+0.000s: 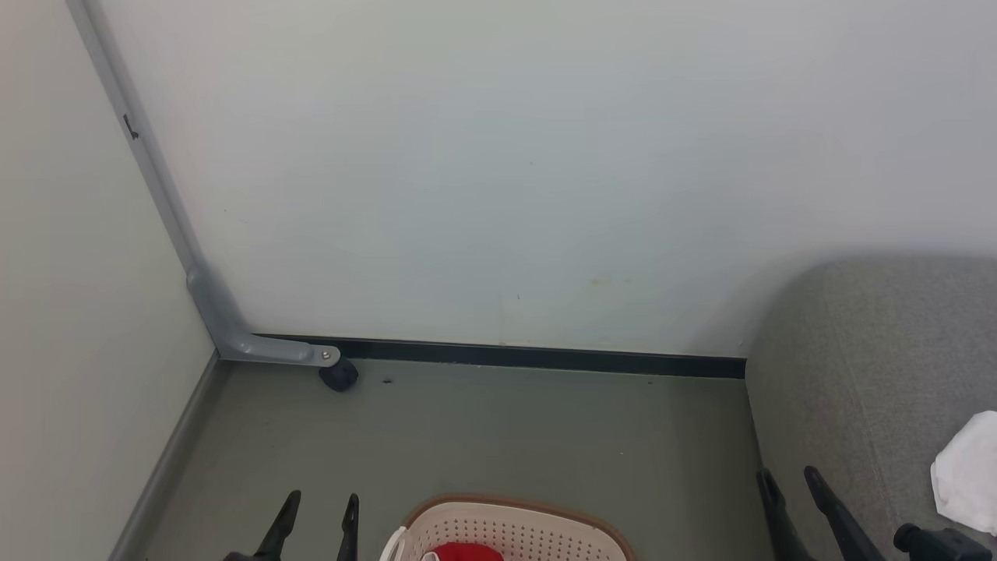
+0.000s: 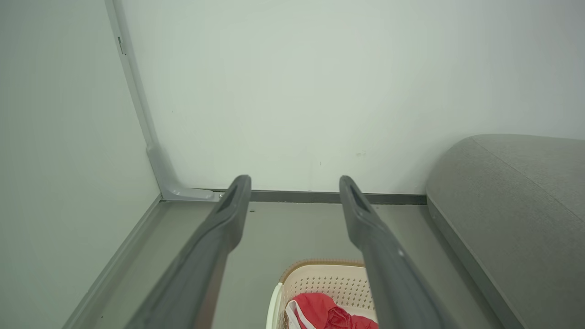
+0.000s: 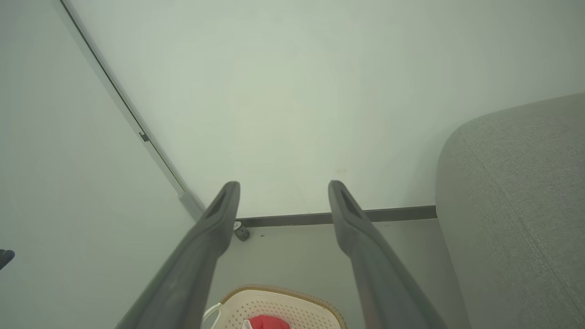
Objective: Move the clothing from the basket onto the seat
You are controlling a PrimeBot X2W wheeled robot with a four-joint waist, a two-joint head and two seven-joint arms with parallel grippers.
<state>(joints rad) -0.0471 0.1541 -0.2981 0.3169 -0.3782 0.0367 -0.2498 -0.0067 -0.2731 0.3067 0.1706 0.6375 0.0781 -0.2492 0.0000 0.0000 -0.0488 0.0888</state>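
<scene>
The clothing (image 1: 465, 552) lay in the basket (image 1: 510, 528) as a bunched heap of soft red fabric. In the left wrist view it (image 2: 327, 313) showed crumpled folds with a narrow white edge along its left side. The basket was cream perforated plastic with a brown rim and a white handle, and it stood on the grey-green floor (image 1: 506, 428) close to the seat (image 1: 857, 351). The seat was a large grey upholstered cushion with a rounded corner, set against the pale wall (image 1: 506, 156). A crumpled white cloth (image 1: 970, 467) rested on top of the seat at the right edge of the head view; what kind of garment it was could not be told.

The left claw (image 1: 323, 502) hung just left of the basket, released and with nothing in it; its two dark fingers (image 2: 228, 219) stood wide apart. The right claw (image 1: 787, 475) was beside the seat's front edge, likewise spread and holding nothing, its fingers (image 3: 215, 228) well separated to the right of the basket (image 3: 292, 304).
</scene>
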